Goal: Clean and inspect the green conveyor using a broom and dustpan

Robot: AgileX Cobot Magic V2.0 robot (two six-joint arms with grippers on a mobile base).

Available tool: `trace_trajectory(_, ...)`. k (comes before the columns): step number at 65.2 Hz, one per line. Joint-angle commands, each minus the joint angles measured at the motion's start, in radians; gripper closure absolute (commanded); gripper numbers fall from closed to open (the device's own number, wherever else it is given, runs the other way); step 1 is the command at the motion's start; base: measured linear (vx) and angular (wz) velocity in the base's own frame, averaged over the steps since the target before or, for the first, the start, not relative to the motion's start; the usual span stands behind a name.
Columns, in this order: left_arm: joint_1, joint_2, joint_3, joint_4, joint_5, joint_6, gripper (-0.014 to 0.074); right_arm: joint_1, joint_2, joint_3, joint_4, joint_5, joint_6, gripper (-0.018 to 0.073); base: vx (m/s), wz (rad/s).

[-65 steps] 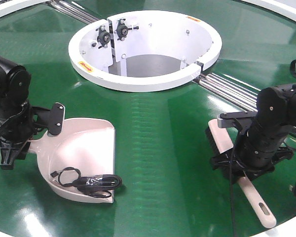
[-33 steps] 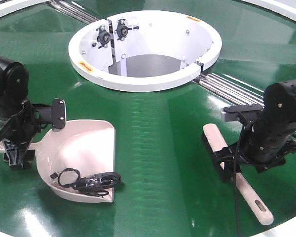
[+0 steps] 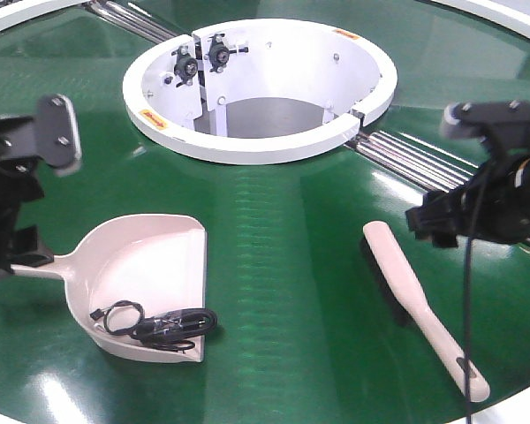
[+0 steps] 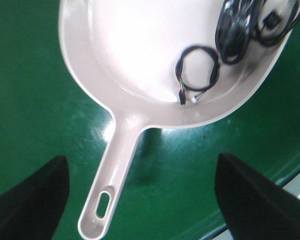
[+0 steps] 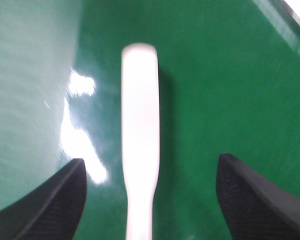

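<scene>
Both arms have lifted off: I see the left gripper (image 4: 140, 159) spread wide above the handle of the dustpan (image 4: 140, 60), and the right gripper (image 5: 150, 160) spread wide above the broom (image 5: 139, 125).

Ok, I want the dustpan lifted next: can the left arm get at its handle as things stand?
Probably yes. The left wrist view shows the dustpan handle lying bare on the green conveyor, between the fingers of the open left claw hovering above; the cables lie apart from it.
</scene>
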Motion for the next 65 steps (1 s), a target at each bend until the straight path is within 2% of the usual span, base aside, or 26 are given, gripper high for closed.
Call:
trace_trajectory(1,-0.005,-0.118,-0.026,-0.102,-0.008,-0.037,0.0029,-0.002,-0.104,-0.020,-0.005,-0.083,-0.038,0.0033,0.00,0.00)
trace_trajectory(8,-0.005,-0.194,-0.026,-0.203,-0.027,-0.177,0.0041,-0.002,-0.193,-0.019,0.016,-0.082,-0.047,0.0033,0.00,0.00)
trace_trajectory(17,-0.005,-0.257,-0.026,-0.248,-0.081,-0.303,0.0066,-0.002,-0.333,0.029,0.025,-0.120,-0.047,0.0033,0.00,0.00)
trace_trajectory(26,-0.004,-0.308,-0.026,-0.205,-0.077,-0.431,0.0106,-0.002,-0.498,0.148,0.020,-0.231,-0.046,0.0033,0.00,0.00)
trace_trajectory(32,-0.004,-0.343,-0.020,-0.151,-0.070,-0.568,0.0145,-0.002,-0.607,0.234,0.020,-0.300,-0.046,0.0033,0.00,0.00)
trace_trajectory(36,-0.004,-0.373,0.019,-0.131,-0.106,-0.638,0.0174,-0.002,-0.671,0.288,0.016,-0.339,-0.047,0.0033,0.00,0.00)
trace_trajectory(46,-0.004,-0.504,0.246,-0.153,-0.378,-0.720,0.0253,-0.002,-0.828,0.426,0.007,-0.429,-0.048,0.0033,0.00,0.00)
trace_trajectory(56,-0.004,-0.700,0.575,-0.204,-0.685,-0.719,0.0324,-0.002,-0.975,0.571,-0.001,-0.522,-0.045,0.0033,0.00,0.00)
trace_trajectory(65,-0.004,-0.886,0.790,-0.227,-0.849,-0.719,0.0368,-0.002,-1.097,0.674,0.013,-0.576,-0.046,0.0033,0.00,0.00)
